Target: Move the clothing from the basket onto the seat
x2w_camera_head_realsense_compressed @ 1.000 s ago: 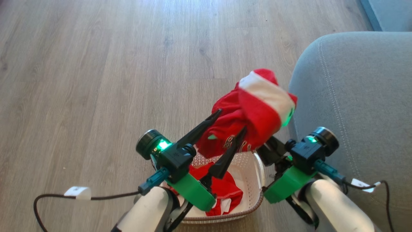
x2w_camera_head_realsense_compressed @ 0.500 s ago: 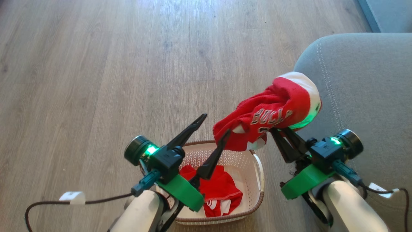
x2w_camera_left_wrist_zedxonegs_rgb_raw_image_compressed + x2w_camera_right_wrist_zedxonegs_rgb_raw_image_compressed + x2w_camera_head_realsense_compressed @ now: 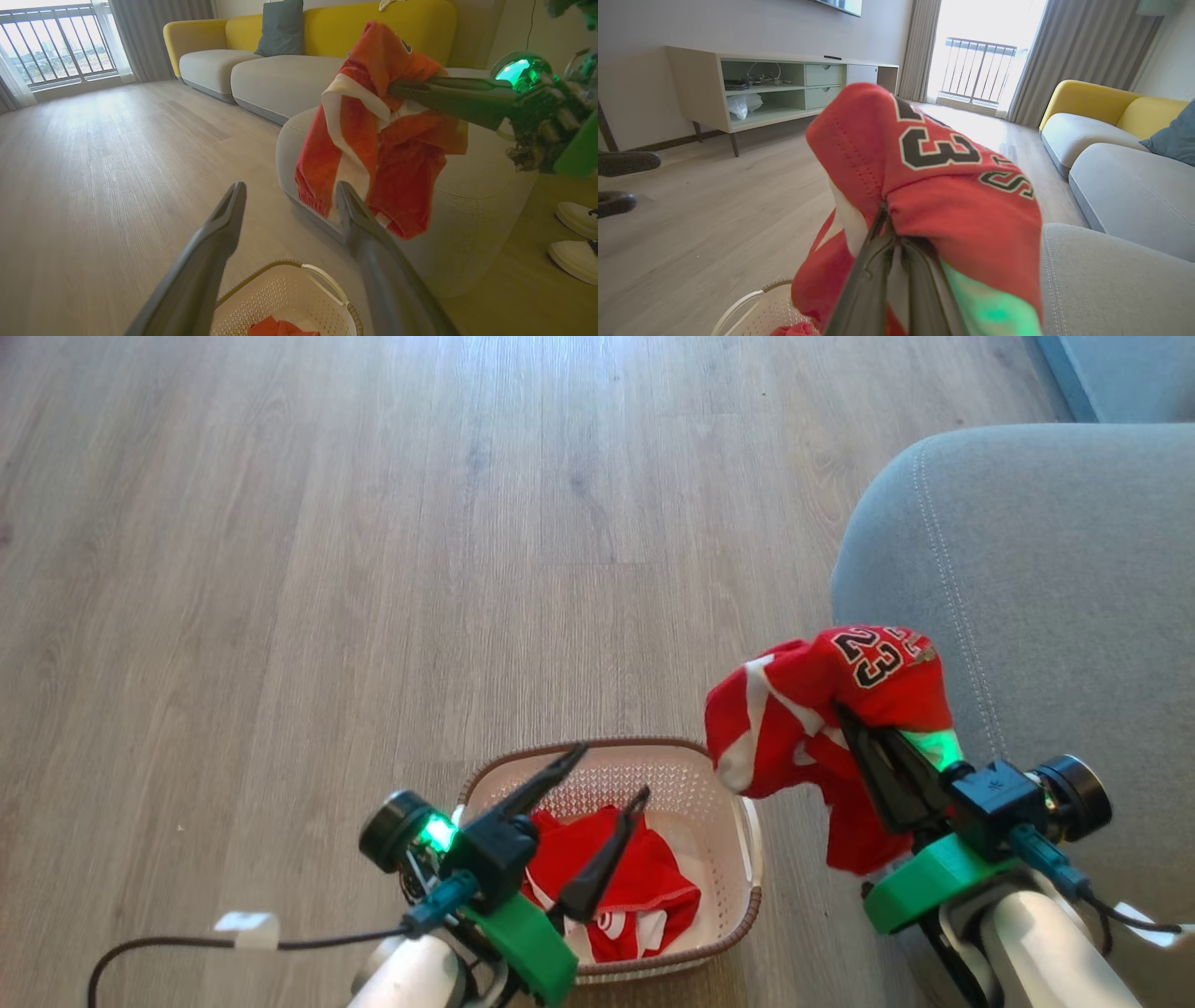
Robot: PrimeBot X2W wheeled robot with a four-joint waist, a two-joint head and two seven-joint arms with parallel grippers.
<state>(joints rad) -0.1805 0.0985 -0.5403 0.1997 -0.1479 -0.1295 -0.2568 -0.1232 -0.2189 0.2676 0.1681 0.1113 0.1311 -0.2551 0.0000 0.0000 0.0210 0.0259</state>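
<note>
Red jersey: soft knit, white trim, black "23" outlined in white; bunched, pinched between the closed fingers of the right gripper, hanging in the air between basket and seat; red cloth: crumpled, lying in the basket; basket: cream perforated plastic, brown braided rim, on the plank floor; seat: grey woven upholstery, rounded corner, pale stitched seam; left gripper: fingers spread wide, empty, over the basket.

Pale wood-plank floor runs to a long yellow-backed sofa with pale grey seat cushions, a slate-blue square pillow propped against its back. Grey curtains hang beside a railed balcony window. A low cream media cabinet (open shelves, two drawers) lines the wall. Two white shoes sit on the floor.
</note>
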